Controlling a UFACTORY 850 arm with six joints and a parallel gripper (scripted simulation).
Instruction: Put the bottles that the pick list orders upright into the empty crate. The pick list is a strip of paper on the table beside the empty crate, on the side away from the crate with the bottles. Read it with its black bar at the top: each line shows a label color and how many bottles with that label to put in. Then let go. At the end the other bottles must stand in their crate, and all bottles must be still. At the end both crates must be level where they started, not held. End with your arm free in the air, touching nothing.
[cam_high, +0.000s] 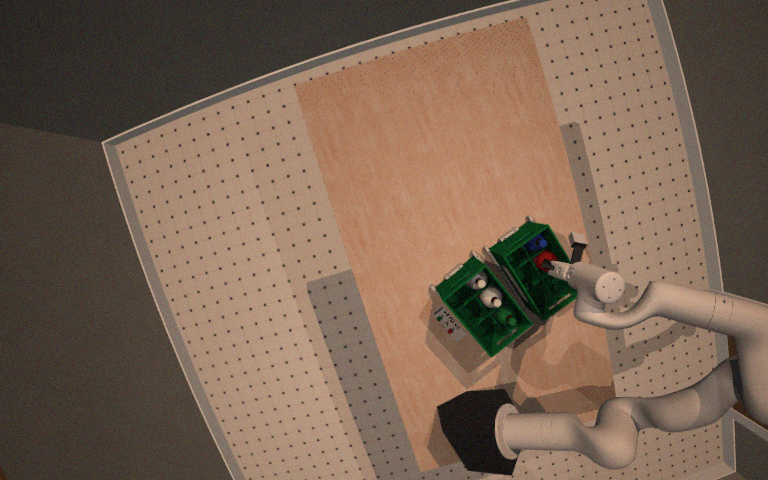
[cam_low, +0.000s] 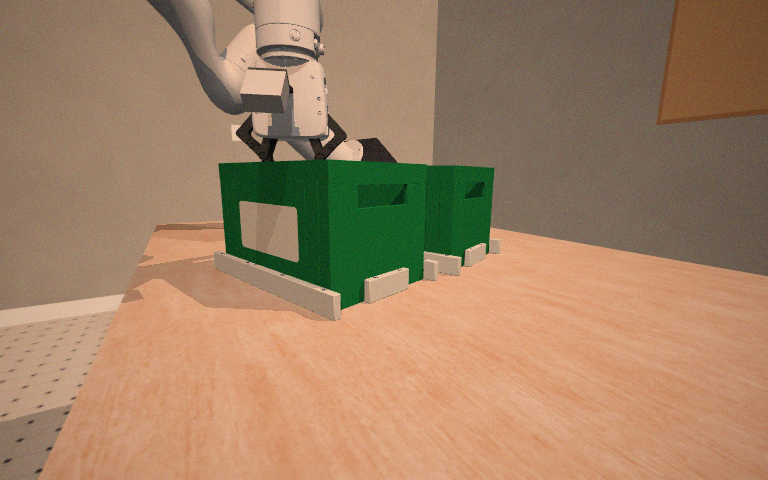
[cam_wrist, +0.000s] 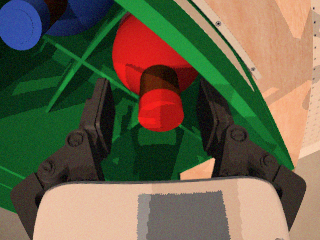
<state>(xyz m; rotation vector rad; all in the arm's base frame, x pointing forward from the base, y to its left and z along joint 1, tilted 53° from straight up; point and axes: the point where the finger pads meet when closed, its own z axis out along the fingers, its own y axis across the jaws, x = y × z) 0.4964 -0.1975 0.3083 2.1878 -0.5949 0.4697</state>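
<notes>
Green plastic filled most of my view: the source crate stood on the wooden table, with the receiving crate just beside it, both hemmed by pale stop blocks at their feet. The pick list lay on the table against the receiving crate's far side; I could make out small marks of green and red on it, but its lines were too small for me to read. No brand or lettering showed on any bottle.

My gripper was spread partway, pinching nothing. Its dark fingers stood on either side of the red bottle, whose red cap sat between them with a gap on each side, so I touched neither cap nor neck. From the exterior view my fingertips had dipped to the crate's top rim. The blue bottle stood in the next cell, away from my fingers.

In the receiving crate stood two white-capped bottles and a green bottle.

The red bottle's cell lay against the crate's outer wall, whose rim ran close past one of my fingers, and the green dividers crossed below the other. Beyond that wall the table lay open toward its edge, and above the crates the air was free.
</notes>
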